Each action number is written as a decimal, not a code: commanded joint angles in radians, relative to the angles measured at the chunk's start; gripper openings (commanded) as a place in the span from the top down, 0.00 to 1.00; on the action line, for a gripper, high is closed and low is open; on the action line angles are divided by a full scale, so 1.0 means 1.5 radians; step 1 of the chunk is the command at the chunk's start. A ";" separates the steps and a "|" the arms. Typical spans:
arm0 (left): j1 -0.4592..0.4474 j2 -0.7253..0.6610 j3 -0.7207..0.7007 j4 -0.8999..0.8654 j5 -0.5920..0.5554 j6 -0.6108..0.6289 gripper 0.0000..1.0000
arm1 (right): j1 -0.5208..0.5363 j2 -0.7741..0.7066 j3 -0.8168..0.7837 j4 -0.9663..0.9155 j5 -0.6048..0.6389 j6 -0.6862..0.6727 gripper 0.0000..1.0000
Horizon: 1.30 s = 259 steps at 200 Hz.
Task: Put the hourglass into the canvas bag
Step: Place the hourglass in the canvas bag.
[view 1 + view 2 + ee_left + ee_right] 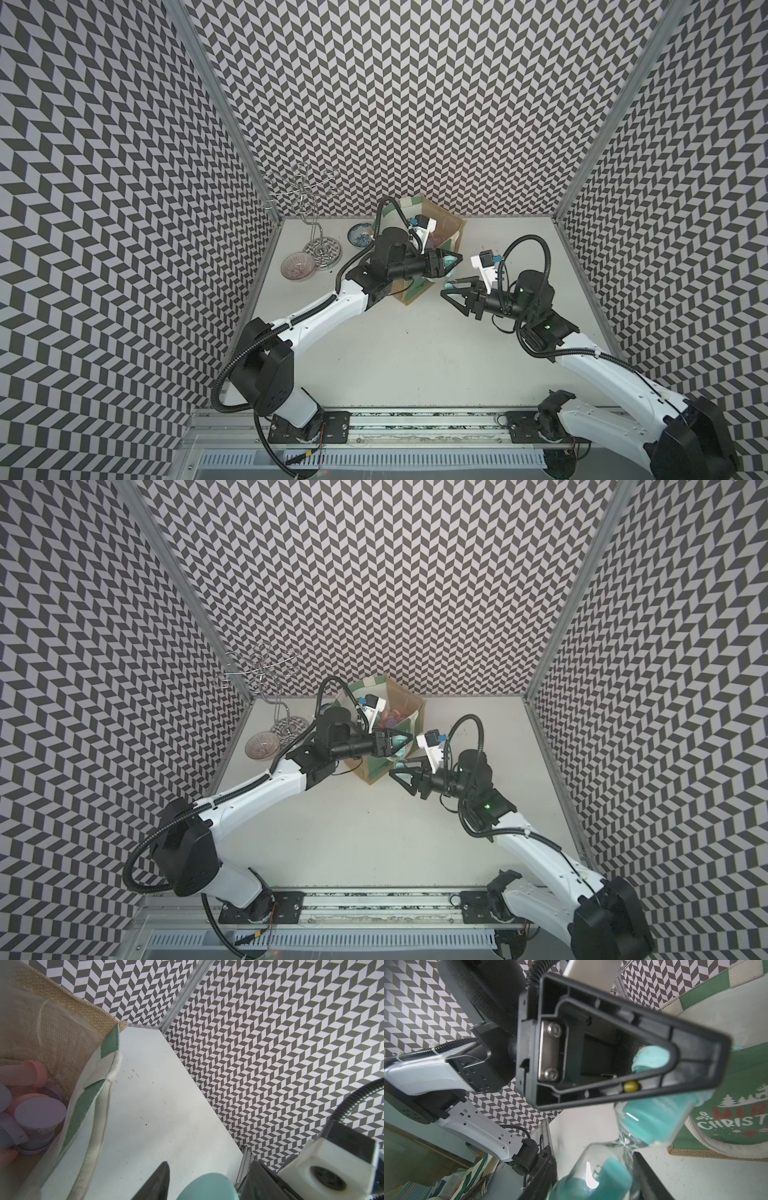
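A robotics lab test cell: chevron-patterned walls (pixel 415 104), aluminium frame posts (pixel 224 108), 2 robot arms (pixel 320 311) on a base rail (pixel 415 419).

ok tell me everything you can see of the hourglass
The hourglass is clear glass, two bulbs joined at a narrow neck, with teal sand in both and a teal end cap. It hangs tilted above the table, outside the canvas bag, near its green front panel. The right gripper holds one bulb between its fingers; the left gripper has fingers either side of the far cap, contact unclear.
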 commanded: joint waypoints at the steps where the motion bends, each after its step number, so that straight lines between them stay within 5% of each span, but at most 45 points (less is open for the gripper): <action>1: -0.004 -0.022 -0.006 0.037 0.001 -0.012 0.45 | 0.004 0.001 -0.004 0.050 0.015 -0.016 0.66; 98: -0.004 -0.035 0.004 0.035 -0.015 -0.007 0.74 | 0.003 0.010 0.013 0.052 0.020 -0.022 0.54; 212: 0.051 -0.038 0.060 0.017 -0.060 -0.005 0.75 | 0.004 0.039 0.051 0.058 0.000 -0.028 0.28; 259: 0.094 -0.016 0.129 -0.044 -0.123 0.046 0.75 | 0.002 0.016 0.068 0.030 0.087 -0.016 0.03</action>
